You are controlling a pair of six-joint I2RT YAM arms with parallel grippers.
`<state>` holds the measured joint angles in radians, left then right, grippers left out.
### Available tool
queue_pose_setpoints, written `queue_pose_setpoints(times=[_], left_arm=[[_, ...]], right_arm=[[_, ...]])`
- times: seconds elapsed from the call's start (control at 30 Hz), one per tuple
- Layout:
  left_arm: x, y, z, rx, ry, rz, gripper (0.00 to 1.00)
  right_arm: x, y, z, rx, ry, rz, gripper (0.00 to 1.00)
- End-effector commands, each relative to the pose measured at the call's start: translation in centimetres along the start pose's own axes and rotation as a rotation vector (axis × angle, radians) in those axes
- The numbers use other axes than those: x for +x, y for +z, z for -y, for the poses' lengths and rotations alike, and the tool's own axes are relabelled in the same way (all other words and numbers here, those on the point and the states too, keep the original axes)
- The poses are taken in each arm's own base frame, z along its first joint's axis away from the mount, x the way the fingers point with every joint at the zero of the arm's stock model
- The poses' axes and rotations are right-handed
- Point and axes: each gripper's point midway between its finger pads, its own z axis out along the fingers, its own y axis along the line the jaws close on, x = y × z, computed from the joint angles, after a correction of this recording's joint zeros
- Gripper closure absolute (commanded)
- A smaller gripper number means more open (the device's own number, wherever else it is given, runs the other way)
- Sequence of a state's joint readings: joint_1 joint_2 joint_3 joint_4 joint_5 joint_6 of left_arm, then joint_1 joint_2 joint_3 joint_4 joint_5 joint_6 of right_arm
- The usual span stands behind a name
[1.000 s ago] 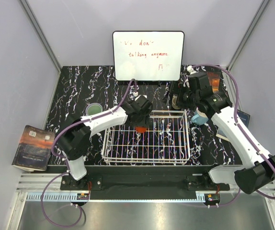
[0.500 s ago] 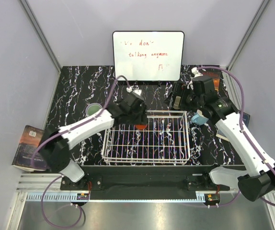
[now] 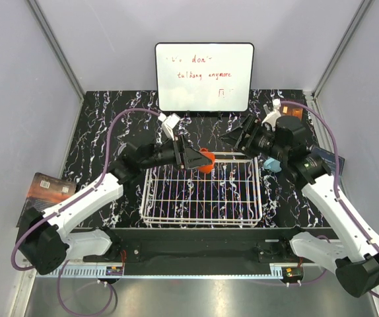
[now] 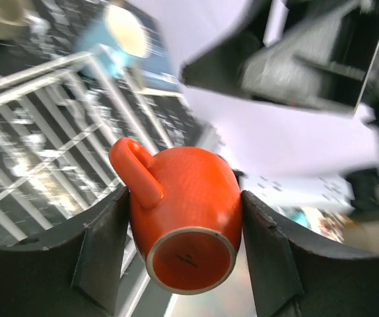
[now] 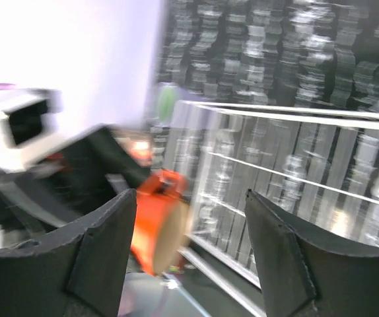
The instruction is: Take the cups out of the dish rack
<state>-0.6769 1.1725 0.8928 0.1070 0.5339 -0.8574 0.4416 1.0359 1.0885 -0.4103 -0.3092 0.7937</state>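
Red-orange glaze recorded in all three views. Found the small red-orange cup (image 3: 205, 160) clamped by its sides in the left tool (image 3: 193, 158), held on its side in the air over the far rim of the dish rack (image 3: 203, 222). Confirmed from the left wrist alone: foot ring turned to the camera, handle up and to the left, both fingers (image 4: 100, 254) pressed against the body. Placed the right tool (image 3: 234, 135) from the top view just beyond the cup, facing it, near the rack's far right corner. Judged its jaws apart from the right wrist view, with rack wires showing between them and nothing gripped; cup there blurred, beside one finger, contact not determinable. Logged the light blue handled mug (image 3: 273, 163) on the table (image 3: 110, 119) just outside the rack's right wall; also visible, blurred, from the left wrist. Noted only from above: whiteboard (image 3: 204, 76) at the far edge, book (image 3: 44, 195) off the table's left side.
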Motion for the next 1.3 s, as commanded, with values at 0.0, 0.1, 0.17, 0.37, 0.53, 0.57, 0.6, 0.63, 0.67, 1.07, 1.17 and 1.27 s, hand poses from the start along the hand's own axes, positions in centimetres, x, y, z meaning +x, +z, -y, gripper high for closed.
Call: queue_pose_setpoints(times=[0.0, 0.1, 0.17, 0.37, 0.53, 0.57, 0.6, 0.63, 0.67, 1.07, 1.17, 1.27], left_arm=[[-0.8, -1.5, 6.4, 0.297, 0.085, 0.013, 1.00], [-0.6, -1.5, 6.3, 0.317, 0.082, 0.010, 1.00], [-0.5, -1.3, 6.1, 0.314, 0.081, 0.008, 1.00], [-1.0, -0.8, 5.4, 0.273, 0.074, 0.036, 1.00], [-2.4, 0.0, 4.4, 0.206, 0.099, 0.081, 1.00], [-2.7, 0.0, 4.5, 0.205, 0.101, 0.086, 1.00], [-2.8, 0.2, 4.3, 0.200, 0.100, 0.089, 1.00], [-3.1, 0.4, 4.2, 0.194, 0.103, 0.101, 1.00], [-3.3, 0.5, 4.1, 0.189, 0.105, 0.106, 1.00], [-6.5, 1.6, 4.4, 0.155, 0.161, 0.176, 1.00], [-6.5, 1.8, 4.8, 0.182, 0.152, 0.167, 1.00], [-6.2, 1.7, 4.7, 0.188, 0.139, 0.164, 1.00]], right_arm=[[-0.7, -1.3, -6.3, -0.297, 0.020, -0.003, 0.27], [-0.5, -1.8, -7.4, -0.360, 0.034, -0.016, 0.27], [-0.3, -2.3, -8.3, -0.404, 0.045, -0.035, 0.26], [0.1, -3.3, -9.1, -0.443, 0.050, -0.055, 0.26], [0.5, -4.0, -9.5, -0.458, 0.053, -0.075, 0.26], [0.7, -4.1, -9.5, -0.462, 0.053, -0.086, 0.26], [0.8, -4.1, -9.5, -0.464, 0.051, -0.090, 0.26], [0.9, -4.2, -9.6, -0.466, 0.053, -0.096, 0.26], [1.0, -4.2, -9.5, -0.466, 0.054, -0.100, 0.26], [2.0, -3.7, -8.3, -0.444, 0.057, -0.132, 0.26], [2.1, -3.3, -8.3, -0.441, 0.053, -0.144, 0.26], [1.9, -2.8, -8.1, -0.434, 0.048, -0.147, 0.26]])
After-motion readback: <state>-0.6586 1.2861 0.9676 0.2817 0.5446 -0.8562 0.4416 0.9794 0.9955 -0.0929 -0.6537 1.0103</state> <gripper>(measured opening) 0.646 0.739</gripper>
